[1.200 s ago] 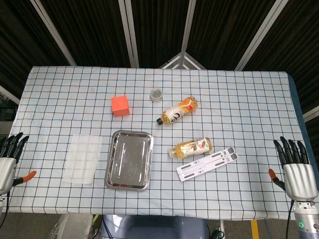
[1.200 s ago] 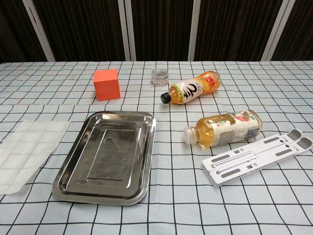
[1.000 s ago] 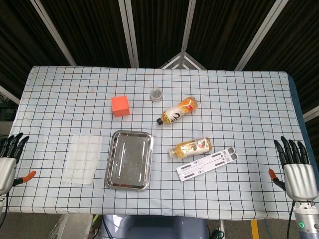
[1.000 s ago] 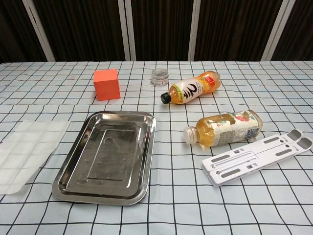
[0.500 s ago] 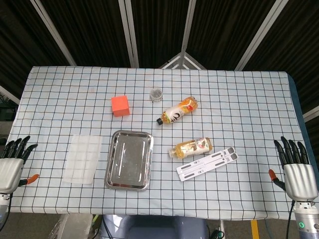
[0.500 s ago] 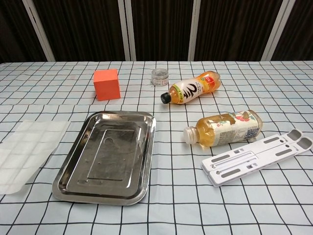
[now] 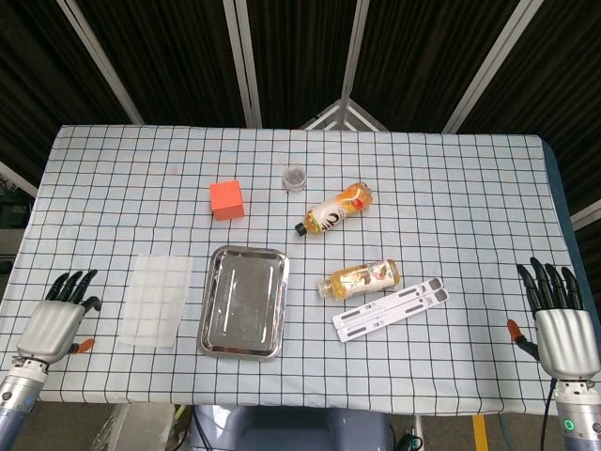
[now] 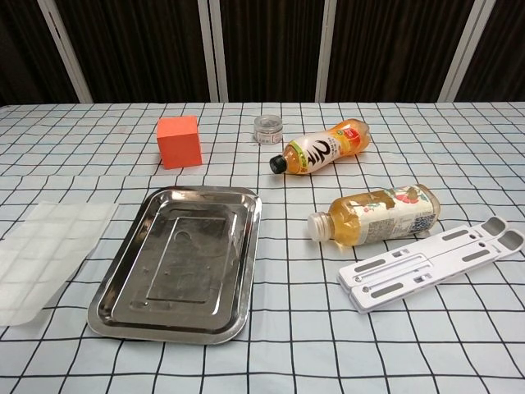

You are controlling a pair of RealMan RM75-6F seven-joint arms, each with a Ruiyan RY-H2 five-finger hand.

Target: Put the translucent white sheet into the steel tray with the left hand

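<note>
The translucent white sheet (image 7: 156,299) (image 8: 45,256) lies flat on the checked cloth, just left of the steel tray (image 7: 242,301) (image 8: 182,261), which holds nothing. My left hand (image 7: 56,322) hovers over the table's front left corner, left of the sheet and apart from it, holding nothing with its fingers extended. My right hand (image 7: 561,326) stays at the front right edge with fingers spread and nothing in it. Neither hand shows in the chest view.
An orange cube (image 7: 226,199) and a small clear jar (image 7: 295,177) sit behind the tray. Two amber bottles (image 7: 332,209) (image 7: 360,278) lie on their sides to its right. A white slotted bracket (image 7: 390,308) lies in front of the nearer bottle.
My left hand has come down and a little rightward over the front left corner, closer to the sheet. The right hand and all objects have stayed put.
</note>
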